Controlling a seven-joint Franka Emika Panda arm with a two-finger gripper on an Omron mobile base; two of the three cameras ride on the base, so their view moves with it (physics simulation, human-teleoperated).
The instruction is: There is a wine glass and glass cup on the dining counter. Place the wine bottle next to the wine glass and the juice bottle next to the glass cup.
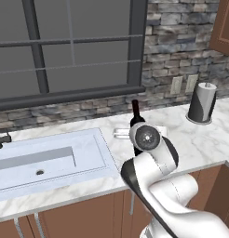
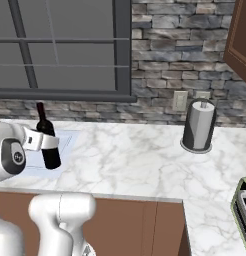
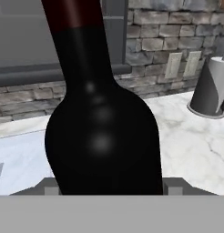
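The wine bottle (image 2: pixel 49 150), tall, slim and black with a dark red top, stands slightly tilted at the sink counter's right end. My gripper (image 2: pixel 44 142) is shut on its body just below the shoulder. In the left base view only the wine bottle's neck and shoulder (image 1: pixel 135 115) rise behind my arm's joint. In the hand view the wine bottle (image 3: pixel 102 132) looms close, with a grey fingertip (image 3: pixel 50 185) on each side of it. The wine glass, glass cup, juice bottle and dining counter are out of view.
A pale bluish-white sink (image 1: pixel 42 158) with a dark faucet (image 1: pixel 0 138) lies left of the bottle. A paper towel holder (image 2: pixel 198 125) stands at the back right by wall outlets (image 2: pixel 180 101). A greenish appliance (image 2: pixel 243 205) sits at the far right edge.
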